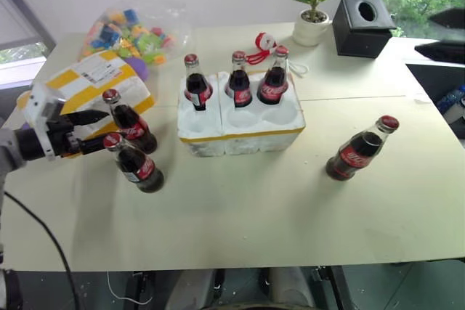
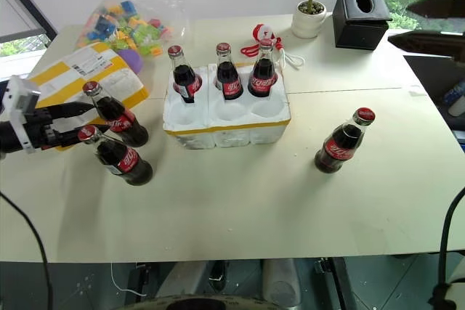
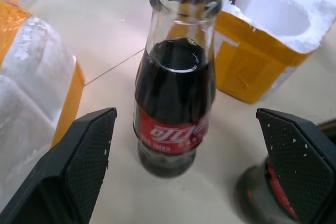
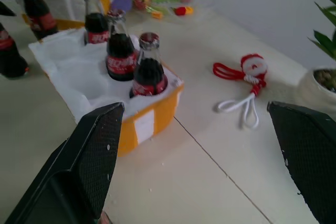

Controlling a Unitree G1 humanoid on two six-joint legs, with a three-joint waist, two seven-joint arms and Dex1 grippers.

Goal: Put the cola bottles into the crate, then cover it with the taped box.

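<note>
crate (image 3: 265, 35) cut off at frame edge, taped box (image 1: 87, 81) partly hidden by fingers

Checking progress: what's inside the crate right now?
Three cola bottles stand in the back wells of the crate; the three front wells look empty. Well bottoms are hidden.

Three cola bottles in the crate, three out on the table!

The white foam crate (image 1: 240, 132), wearing its thin yellow band, is sitting mid-table with three red-capped bottles (image 1: 238, 81) standing upright in its back row and the front wells gaping. Two more bottles (image 1: 131, 123) are standing just beside the taped box (image 1: 91, 81), which is lying at the left showing its yellow bands and white label. A sixth bottle (image 1: 361, 149) is standing well apart on the right.
</note>
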